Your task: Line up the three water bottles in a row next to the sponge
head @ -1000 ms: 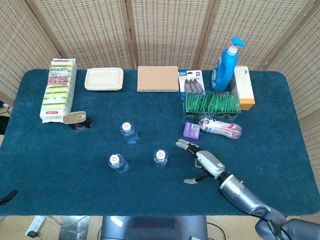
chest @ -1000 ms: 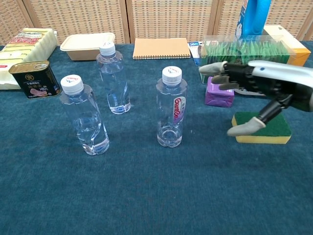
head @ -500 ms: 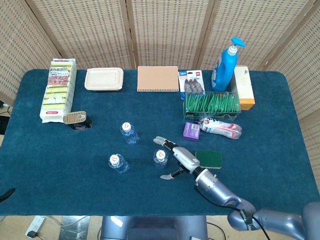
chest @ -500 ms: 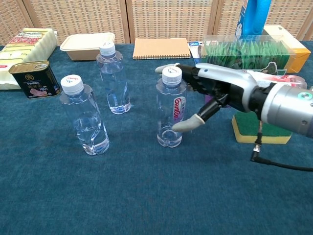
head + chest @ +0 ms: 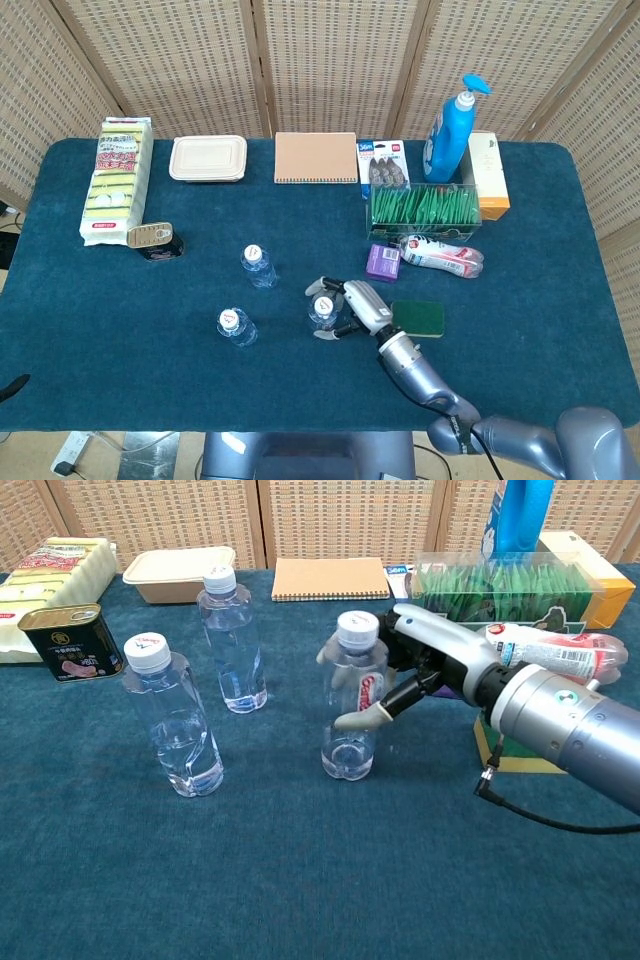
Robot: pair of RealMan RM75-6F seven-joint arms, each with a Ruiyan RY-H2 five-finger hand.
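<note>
Chest view: right hand (image 5: 400,675) grips bottle (image 5: 351,700), sponge (image 5: 497,752) behind.

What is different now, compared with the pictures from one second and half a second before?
The right hand moved left from above the sponge to the nearest bottle and closed its fingers around it; that bottle now leans slightly. The other two bottles, the can and the items at the back stayed in place. Only the tip of the left hand is visible, at the left edge of the head view.

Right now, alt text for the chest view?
The right hand wraps around the nearest water bottle on a blue cloth. Two more bottles stand to its left, with a tin behind them and the sponge mostly hidden behind the arm.
</note>
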